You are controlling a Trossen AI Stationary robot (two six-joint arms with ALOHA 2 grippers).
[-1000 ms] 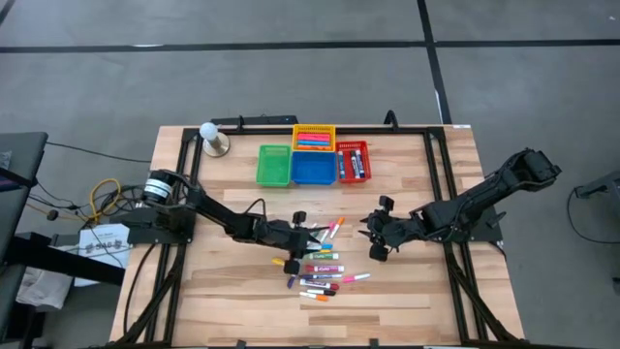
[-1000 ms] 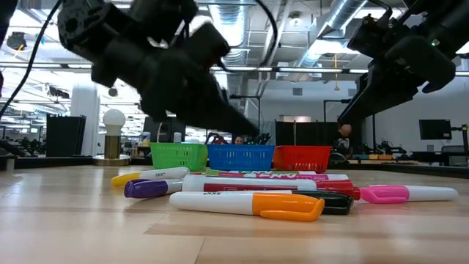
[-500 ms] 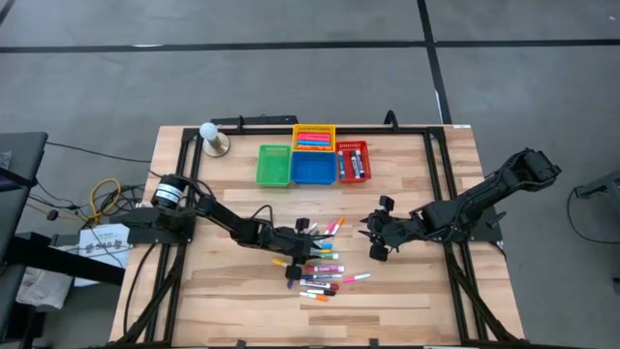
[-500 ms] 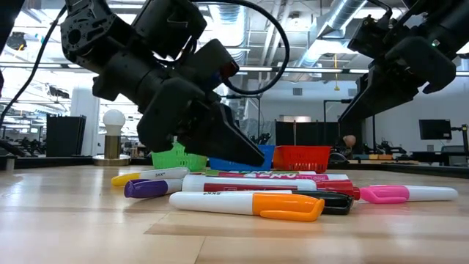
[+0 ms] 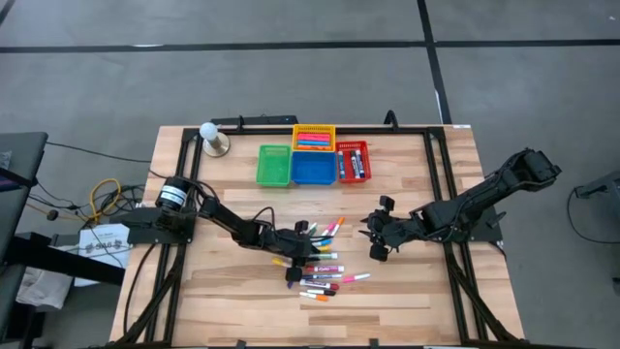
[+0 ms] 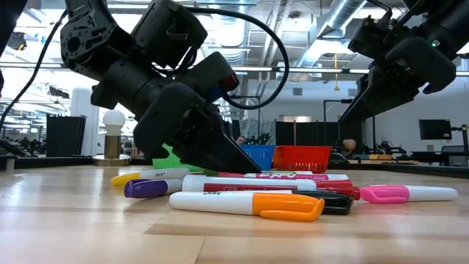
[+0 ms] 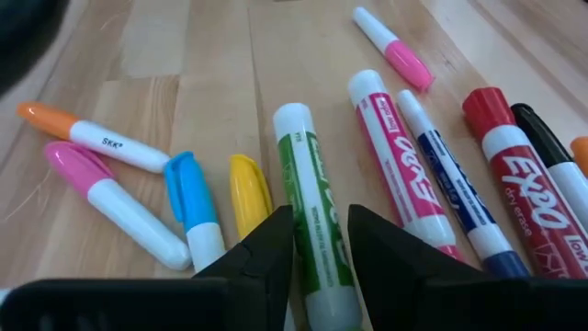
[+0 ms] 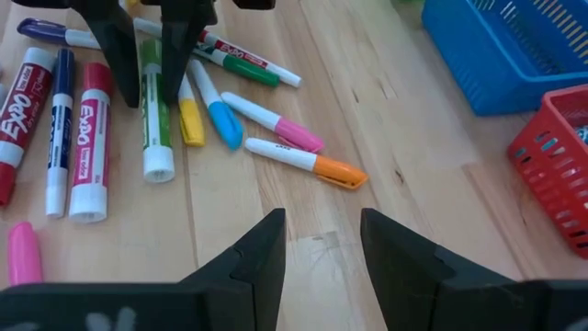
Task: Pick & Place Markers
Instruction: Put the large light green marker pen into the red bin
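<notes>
From up high, my left gripper (image 5: 308, 236) has slid further into the markers (image 5: 321, 269) mid-table. Low down, it's dropped onto them. Its wrist cam shows jaws parted astride the green marker (image 7: 312, 230), so a grab looks close. Right gripper (image 5: 374, 236) idles nearby, open, empty.

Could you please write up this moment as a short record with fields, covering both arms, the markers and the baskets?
Left pincer: down in the marker pile, fingers either side of a green marker; open, not yet closed on it
Right pincer: hovering open beside the pile, holding nothing
Markers: scattered on the table's middle
Yellow basket: holds pink markers
Red basket: holds several markers
Green basket: looks empty
Blue basket: looks empty
Table: wood
</notes>
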